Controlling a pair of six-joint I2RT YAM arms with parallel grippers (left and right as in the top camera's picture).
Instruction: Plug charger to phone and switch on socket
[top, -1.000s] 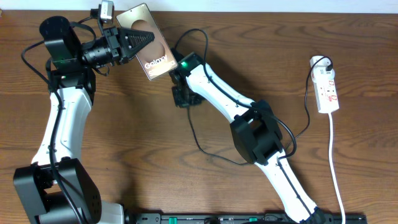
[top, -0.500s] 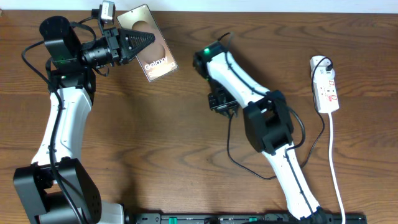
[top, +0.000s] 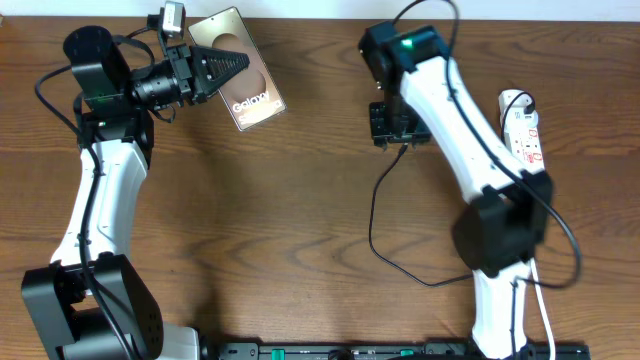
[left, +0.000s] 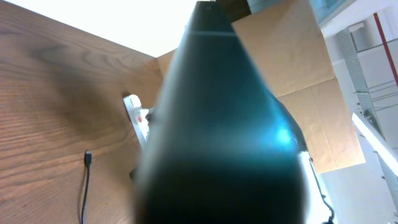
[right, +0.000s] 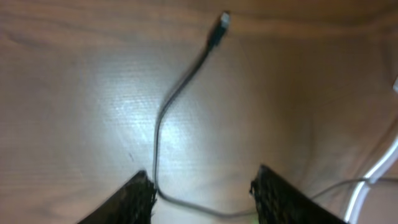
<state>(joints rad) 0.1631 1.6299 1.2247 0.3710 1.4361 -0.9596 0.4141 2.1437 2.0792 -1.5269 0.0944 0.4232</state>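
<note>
1. While the left gripper (top: 235, 63) is pressed together on the phone (top: 255, 97), it holds the phone at the far left of the table (top: 250, 220). The bronze face and white lettering are turned up to the overhead camera.
2. From the left wrist, a dark blurred mass fills the middle, too close to make out. Beside it the socket (left: 137, 115) and the charger's plug tip (left: 88, 158) show on the wood.
3. The right gripper (top: 390, 125) hangs over the far part of the table, between phone and socket and nearer the socket.
4. Its fingers (right: 138, 196) are partly open and pinch nothing.
5. The charger (right: 163, 118) lies loose on the wood. Its plug tip (right: 221, 22) is well ahead of the right gripper (right: 202, 186), and the cable runs back between the fingers, close to one. Whether it touches that finger I cannot tell.
6. Overhead, the charger (top: 370, 225) curves from under the right gripper toward the near edge.
7. The socket (top: 525, 140) lies at the far right, well apart from the phone, and its white cord (top: 537, 250) runs toward the near edge.
</note>
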